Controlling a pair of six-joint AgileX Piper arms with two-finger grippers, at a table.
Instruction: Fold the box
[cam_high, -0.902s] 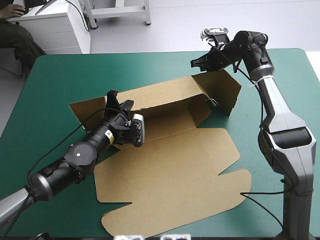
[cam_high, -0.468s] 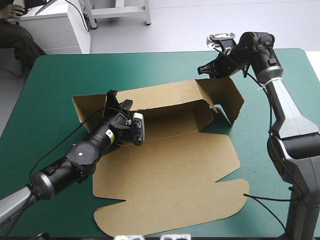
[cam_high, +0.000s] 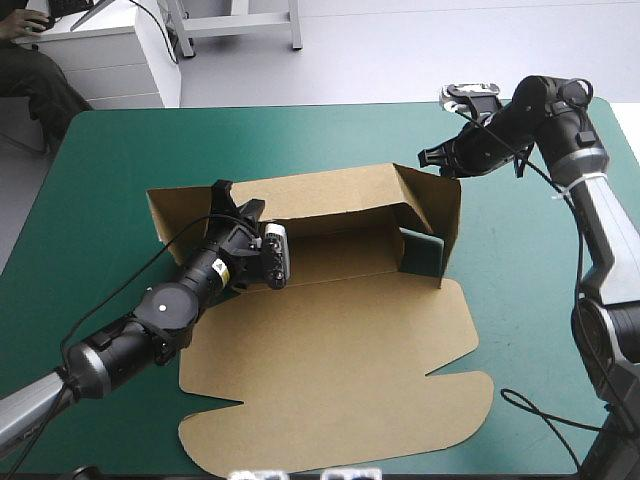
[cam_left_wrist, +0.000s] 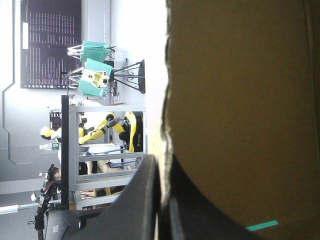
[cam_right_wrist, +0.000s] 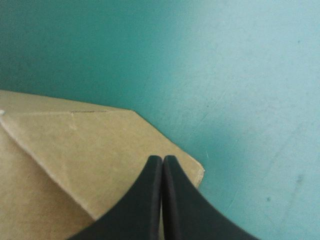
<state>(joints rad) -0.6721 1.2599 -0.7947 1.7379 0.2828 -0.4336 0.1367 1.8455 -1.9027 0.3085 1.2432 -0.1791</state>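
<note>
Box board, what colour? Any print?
Plain brown box, no print visible; shows best in the high view.

One box (cam_high: 330, 350), one table (cam_high: 110, 150), one left end effector (cam_high: 238, 198), one right end effector (cam_high: 428, 158).

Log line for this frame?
box: back wall raised, lid flat | left end effector: shut on back wall | right end effector: shut, above raised end flap

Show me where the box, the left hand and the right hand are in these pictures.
box (cam_high: 330, 340), high view: on the flat panel nearest the camera.
left hand (cam_left_wrist: 162, 167), left wrist view: between its fingertips, shut on the box wall.
right hand (cam_right_wrist: 162, 160), right wrist view: where its shut fingertips meet.
</note>
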